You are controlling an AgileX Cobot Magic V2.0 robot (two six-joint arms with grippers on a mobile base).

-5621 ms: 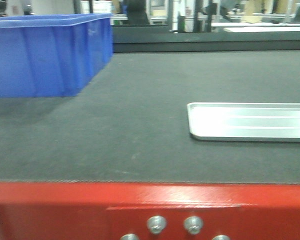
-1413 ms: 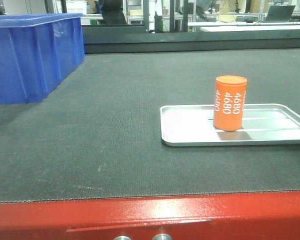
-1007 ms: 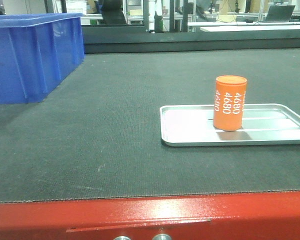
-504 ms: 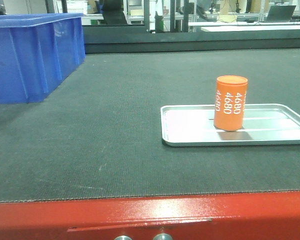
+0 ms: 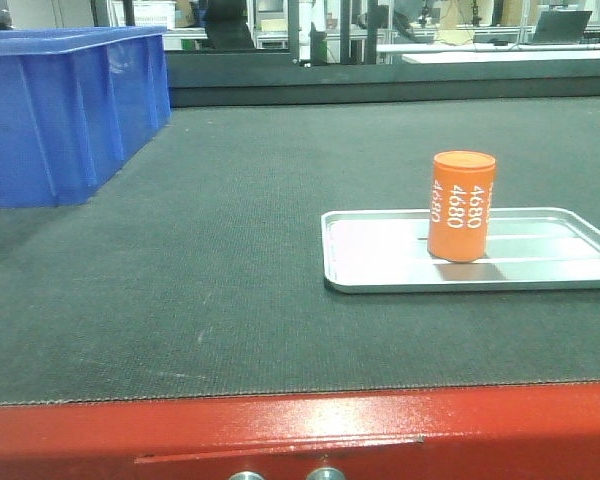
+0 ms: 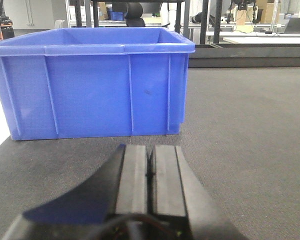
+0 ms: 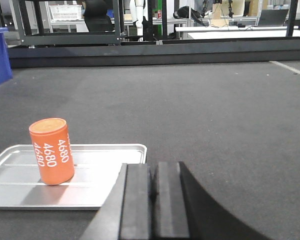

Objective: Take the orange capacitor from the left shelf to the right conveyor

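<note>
Well back from the dark belt's red front frame [image 5: 300, 435], a flat silver tray [image 5: 380, 260] is seen lying on the belt's right side, and the orange can [image 5: 461, 206] marked "4680" is stood upright on that tray, touched by nothing. A blue bin [image 5: 65, 110] is set on the belt at far left. The left gripper [image 6: 150, 172] is pointed at the bin, its jaws pressed together and empty. The right gripper [image 7: 152, 187] is held near the tray's corner, likewise clenched on nothing.
</note>
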